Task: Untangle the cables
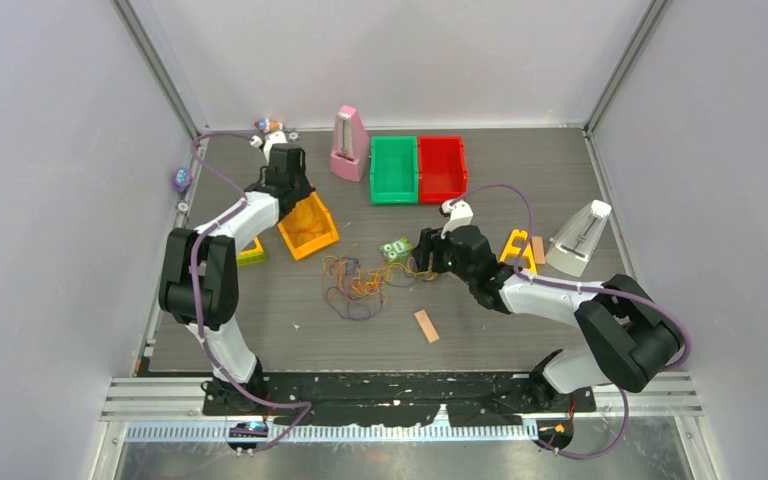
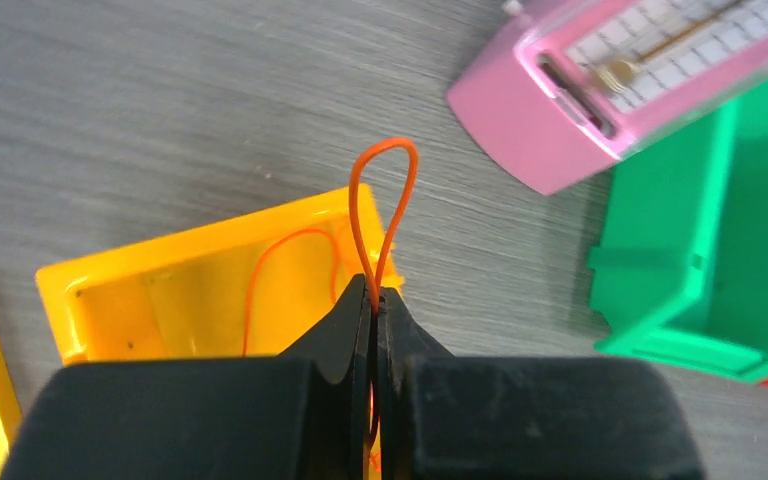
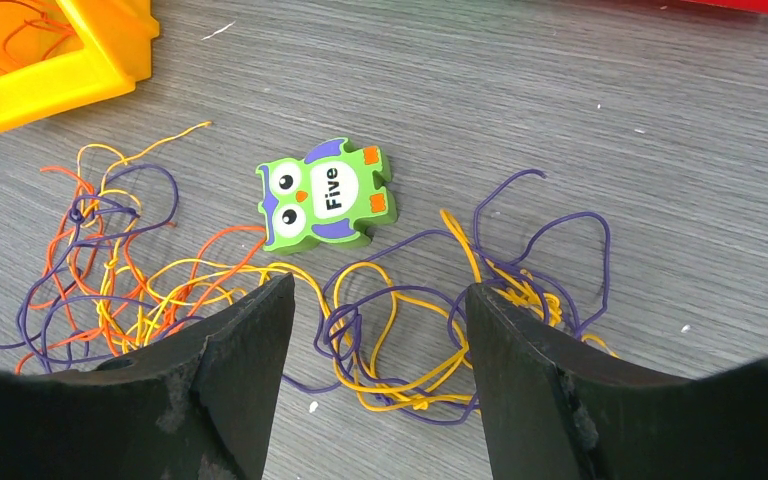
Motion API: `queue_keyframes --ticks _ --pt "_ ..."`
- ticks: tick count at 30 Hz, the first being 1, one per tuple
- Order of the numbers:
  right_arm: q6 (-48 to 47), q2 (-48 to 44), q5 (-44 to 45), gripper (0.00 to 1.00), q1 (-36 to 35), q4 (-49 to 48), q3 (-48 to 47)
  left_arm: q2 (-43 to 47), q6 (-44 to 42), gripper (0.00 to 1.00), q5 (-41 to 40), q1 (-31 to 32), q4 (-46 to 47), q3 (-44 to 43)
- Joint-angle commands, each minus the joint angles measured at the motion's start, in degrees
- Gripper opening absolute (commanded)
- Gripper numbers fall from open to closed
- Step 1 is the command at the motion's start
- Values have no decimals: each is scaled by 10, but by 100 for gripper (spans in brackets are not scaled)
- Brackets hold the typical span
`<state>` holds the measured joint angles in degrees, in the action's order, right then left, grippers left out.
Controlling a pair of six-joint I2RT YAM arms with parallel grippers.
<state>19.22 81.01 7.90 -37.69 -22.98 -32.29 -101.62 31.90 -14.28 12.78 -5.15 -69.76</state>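
A tangle of thin orange, yellow and purple cables (image 1: 360, 285) lies mid-table; in the right wrist view it spreads under my fingers (image 3: 390, 330). My right gripper (image 1: 428, 252) (image 3: 380, 295) is open just above the tangle's right part, with yellow and purple strands between its fingers. My left gripper (image 1: 285, 165) (image 2: 373, 292) is shut on an orange cable (image 2: 385, 205), whose loop sticks out past the fingertips. It hangs over the orange bin (image 1: 308, 228) (image 2: 200, 290), and more orange cable lies inside the bin.
A green owl tile marked "Five" (image 3: 325, 195) (image 1: 395, 249) lies beside the tangle. A pink metronome (image 1: 348, 145), green bin (image 1: 393, 170) and red bin (image 1: 442, 168) stand behind. A white metronome (image 1: 580, 240), yellow piece (image 1: 517, 250) and wooden block (image 1: 426, 325) are to the right.
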Motion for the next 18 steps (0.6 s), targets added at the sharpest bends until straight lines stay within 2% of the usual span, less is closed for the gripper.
queue_keyframes --ticks 1,8,12,18 --pt "-2 -17 8 68 1 -31 -2 37 -93 0 72 1 71 -37" --pt "-2 -19 10 69 1 -29 -1 15 -165 0 139 1 65 -62" --pt "-3 -19 11 68 2 -29 -1 23 -169 0 198 1 135 -16" --pt "-2 -18 10 68 2 -28 -2 22 -102 0 186 -25 135 8"
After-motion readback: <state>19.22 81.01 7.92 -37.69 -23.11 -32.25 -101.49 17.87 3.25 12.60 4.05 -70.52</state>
